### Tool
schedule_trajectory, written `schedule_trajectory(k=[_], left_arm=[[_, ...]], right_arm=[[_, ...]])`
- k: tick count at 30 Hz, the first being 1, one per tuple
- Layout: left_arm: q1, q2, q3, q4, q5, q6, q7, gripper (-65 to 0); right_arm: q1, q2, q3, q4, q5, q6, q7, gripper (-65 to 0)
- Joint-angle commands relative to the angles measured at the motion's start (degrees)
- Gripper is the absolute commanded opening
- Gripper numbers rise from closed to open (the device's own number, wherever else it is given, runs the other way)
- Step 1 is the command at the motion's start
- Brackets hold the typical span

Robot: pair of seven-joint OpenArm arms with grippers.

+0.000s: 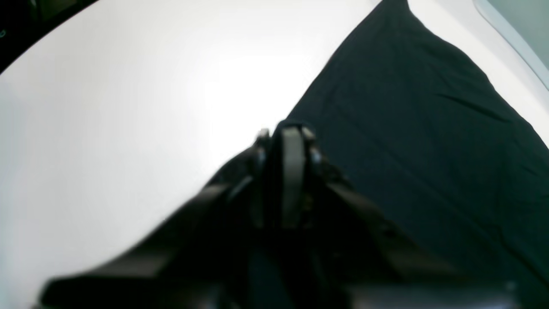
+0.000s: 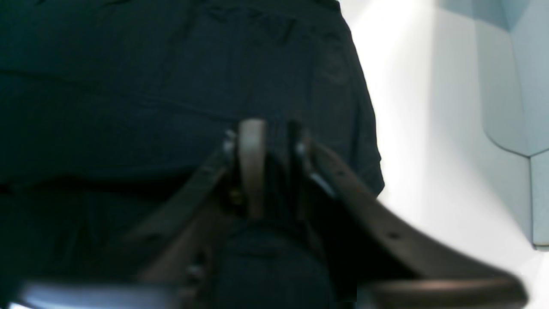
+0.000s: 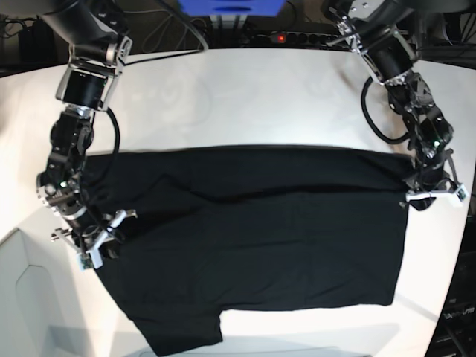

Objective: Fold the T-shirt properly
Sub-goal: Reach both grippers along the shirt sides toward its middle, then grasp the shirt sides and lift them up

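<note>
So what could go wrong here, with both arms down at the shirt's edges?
1. The left end effector sits right at the T-shirt's corner; it may be gripping only a sliver, which could slip free.
2. A sleeve lies near the table's front edge and might slide off.
3. Wrinkles across the middle could get folded in.

No readable text

No legible lettering, label, brand, number or sign shows in any of the three views.
</note>
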Motion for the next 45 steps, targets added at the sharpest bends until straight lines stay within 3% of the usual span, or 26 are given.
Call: schedule_trajectory(k=[1, 6, 11, 15, 25, 37, 41, 43, 45], left_arm=[[-1.1, -1.1, -0.1, 0.9, -0.1, 0.1, -1.7, -52.9], [-1.1, -1.7, -0.6, 0.9, -0.1, 0.2, -1.7, -38.6], [0.1, -1.8, -0.7, 1.2, -0.4, -0.1, -1.7, -24.4], [3.0, -1.8, -0.8, 1.7, -0.6, -0.2, -2.2, -18.7], [3.3, -1.8, -0.8, 1.7, -0.6, -0.1, -2.3, -14.6], [8.3, -1.1, -0.4, -2.4, -0.7, -0.4, -2.3, -15.1], [8.0, -1.1, -0.3, -5.2, -0.7, -0.4, -2.3, -15.2], [7.9, -1.1, -0.3, -5.5, -0.7, -0.4, -2.3, -17.5], [7.9, -1.0, -0.3, -5.5, -0.8, -0.4, -2.3, -25.3]], right_arm=[[1.5, 0.5, 0.1, 0.9, 0.6, -0.3, 1.4, -46.5], [1.3, 0.5, 0.1, 1.4, 0.6, -0.3, 1.4, -31.5], [1.3, 0.9, 0.5, 1.5, 0.6, -0.3, 1.4, -29.8], [-0.7, 2.3, 0.6, 2.2, 0.7, -0.3, 1.8, -29.8], [-4.8, 2.2, 0.6, 8.8, 0.7, -0.3, 1.4, -29.5], [-15.9, 1.8, 0.8, 17.5, 0.8, -0.3, 1.9, -29.5], [-17.1, 1.7, 3.6, 17.4, 0.9, -0.3, 2.0, -29.5], [-17.2, 1.7, 5.0, 17.4, 0.9, -0.3, 2.0, -29.5], [-17.2, 1.7, 6.9, 17.4, 0.8, -0.3, 1.4, -29.6]])
